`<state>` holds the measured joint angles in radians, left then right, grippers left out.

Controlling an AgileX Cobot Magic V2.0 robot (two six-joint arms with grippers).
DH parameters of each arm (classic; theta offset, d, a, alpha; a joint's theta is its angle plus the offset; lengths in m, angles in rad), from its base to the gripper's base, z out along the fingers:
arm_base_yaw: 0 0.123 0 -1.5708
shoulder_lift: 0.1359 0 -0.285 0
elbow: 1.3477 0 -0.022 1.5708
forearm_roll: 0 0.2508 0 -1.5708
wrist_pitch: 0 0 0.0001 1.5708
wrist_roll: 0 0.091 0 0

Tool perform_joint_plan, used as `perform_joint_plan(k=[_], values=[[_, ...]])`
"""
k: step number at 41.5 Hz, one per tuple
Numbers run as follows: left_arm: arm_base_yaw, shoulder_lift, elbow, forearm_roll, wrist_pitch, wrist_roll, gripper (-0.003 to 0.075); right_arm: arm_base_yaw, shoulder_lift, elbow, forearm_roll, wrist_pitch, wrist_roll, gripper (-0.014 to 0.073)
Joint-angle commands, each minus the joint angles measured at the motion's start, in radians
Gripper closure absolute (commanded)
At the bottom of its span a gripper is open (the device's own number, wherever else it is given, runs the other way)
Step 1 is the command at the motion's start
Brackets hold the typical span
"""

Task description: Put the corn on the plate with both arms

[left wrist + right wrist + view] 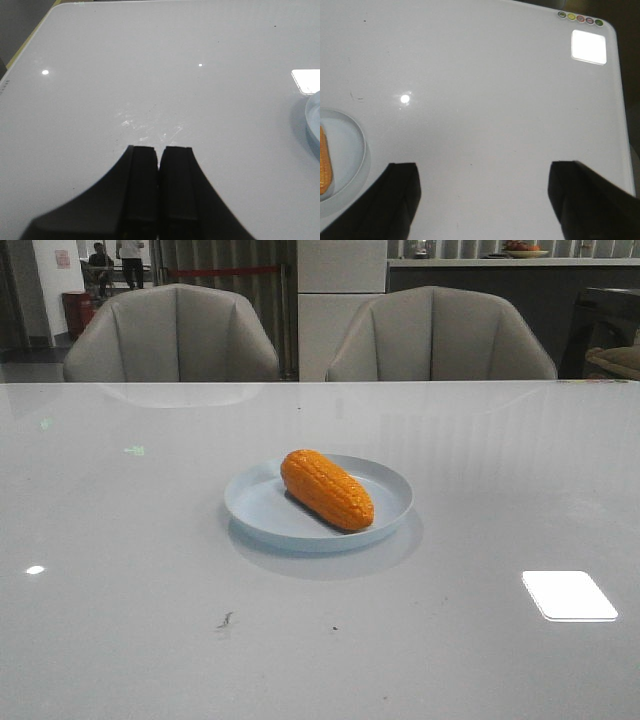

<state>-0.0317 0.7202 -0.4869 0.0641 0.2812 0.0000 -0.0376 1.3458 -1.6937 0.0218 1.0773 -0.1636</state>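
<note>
— So, how far is the task, judging from the table [120, 570] down to the small things?

— Almost finished, it seems. On the grey glossy table the pale blue plate [385, 480] stands near the middle, and the corn [326, 489] lies inside it, set diagonally across the plate's floor, resting flat. Nothing else of the task is left on the table. In the front view no arm is visible at all, so both arms appear to be away from the plate.

— Then what remains to do?

— Probably nothing with the corn itself; at most the arms need to settle in their rest pose.

— And the jaws of each arm?

— The left gripper [159, 192] has its jaws pressed together, only a thin line between them, and nothing is between them. It hangs over bare table, with the plate's rim just at the edge of its view. The right gripper [482, 200] has its jaws wide apart and holds nothing. It also hangs over bare table; the plate with one end of the corn is off to one side, clearly apart from the fingers.
</note>
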Motion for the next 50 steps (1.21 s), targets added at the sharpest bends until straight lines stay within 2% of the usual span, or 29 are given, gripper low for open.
perform_joint_plan(k=[1, 12, 18, 26, 50], values=[[0.002, -0.006, -0.029, -0.007, -0.072, 0.000, 0.0632, -0.031, -0.189, 0.194, 0.006, -0.204, -0.007, -0.0031], [0.002, -0.006, -0.029, -0.007, -0.072, 0.000, 0.0632, -0.094, -0.521, 0.746, 0.008, -0.359, 0.020, -0.0031], [0.002, -0.006, -0.029, -0.007, -0.072, 0.000, 0.0632, -0.095, -0.646, 0.919, 0.010, -0.391, 0.049, -0.0031], [0.002, -0.006, -0.029, -0.007, -0.072, 0.000, 0.0632, -0.095, -0.735, 0.969, 0.011, -0.419, 0.049, -0.0031], [0.002, -0.006, -0.029, -0.007, -0.072, 0.000, 0.0632, -0.095, -0.734, 0.969, 0.011, -0.396, 0.049, -0.0031]])
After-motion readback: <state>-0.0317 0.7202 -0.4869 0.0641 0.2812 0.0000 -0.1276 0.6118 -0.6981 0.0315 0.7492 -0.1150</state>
